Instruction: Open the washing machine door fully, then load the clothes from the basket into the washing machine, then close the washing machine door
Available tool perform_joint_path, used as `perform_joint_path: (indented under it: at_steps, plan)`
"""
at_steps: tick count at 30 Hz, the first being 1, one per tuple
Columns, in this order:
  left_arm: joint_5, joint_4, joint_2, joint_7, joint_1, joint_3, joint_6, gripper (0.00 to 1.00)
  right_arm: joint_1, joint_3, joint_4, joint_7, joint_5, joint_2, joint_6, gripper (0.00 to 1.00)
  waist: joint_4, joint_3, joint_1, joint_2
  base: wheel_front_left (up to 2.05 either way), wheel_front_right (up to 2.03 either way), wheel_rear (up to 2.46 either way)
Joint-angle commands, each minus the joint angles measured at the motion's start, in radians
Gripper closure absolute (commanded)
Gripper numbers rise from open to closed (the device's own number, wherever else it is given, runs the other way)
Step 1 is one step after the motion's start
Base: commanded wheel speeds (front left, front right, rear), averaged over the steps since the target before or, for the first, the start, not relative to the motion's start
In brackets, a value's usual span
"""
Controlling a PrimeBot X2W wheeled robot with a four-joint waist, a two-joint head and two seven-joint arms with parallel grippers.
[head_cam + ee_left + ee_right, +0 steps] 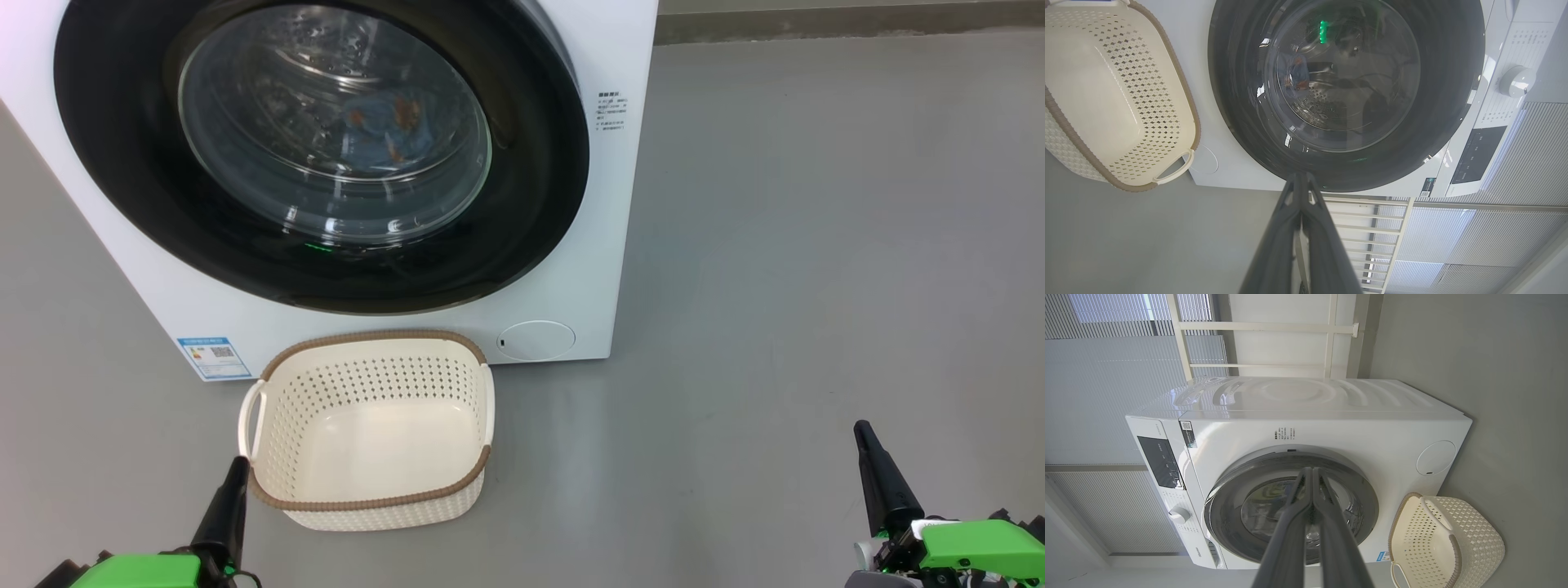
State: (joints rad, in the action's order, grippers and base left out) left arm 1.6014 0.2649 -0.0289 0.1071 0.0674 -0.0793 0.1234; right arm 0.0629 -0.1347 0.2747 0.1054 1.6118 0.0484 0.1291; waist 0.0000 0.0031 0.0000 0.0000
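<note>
The white washing machine (571, 269) stands ahead with its black-rimmed round door (522, 204) shut flat against the front. Behind the glass, light blue clothes (384, 131) with orange-brown prints lie in the steel drum. On the floor in front sits the cream basket (371, 498) with a brown rim; nothing lies in it. My left gripper (238, 464) is shut, its tip up in the air, clear of the basket. Far to the right, high over the floor, my right gripper (861, 429) is shut and holds nothing. The wrist views show the door (1241, 122) (1229, 522), basket (1106, 102) (1445, 539) and shut left gripper (1301, 175) and right gripper (1311, 470).
Grey floor (816, 245) spreads wide to the machine's right. A round white filter cover (536, 340) and a blue label sticker (214, 357) sit low on the machine's front. The control panel with a knob (1515, 80) and a wall with blinds (1106, 375) lie beyond.
</note>
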Motion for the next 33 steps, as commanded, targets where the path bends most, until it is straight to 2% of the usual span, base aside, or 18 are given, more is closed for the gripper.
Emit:
perform_joint_path:
  at_steps: [1,33]
  plan:
    - [0.007,-0.020,-0.021,0.006,0.041,-0.034,0.007,1.00,0.045,0.022,-0.030,0.007,-0.002,0.003,0.002,1.00,0.000,0.000,0.0000,0.0000,0.00,0.00,0.00]
    - [0.007,-0.020,-0.021,0.006,0.041,-0.034,0.007,1.00,0.045,0.021,-0.030,0.008,-0.003,0.003,0.002,1.00,0.000,0.000,0.0000,0.0000,0.00,0.00,0.00]
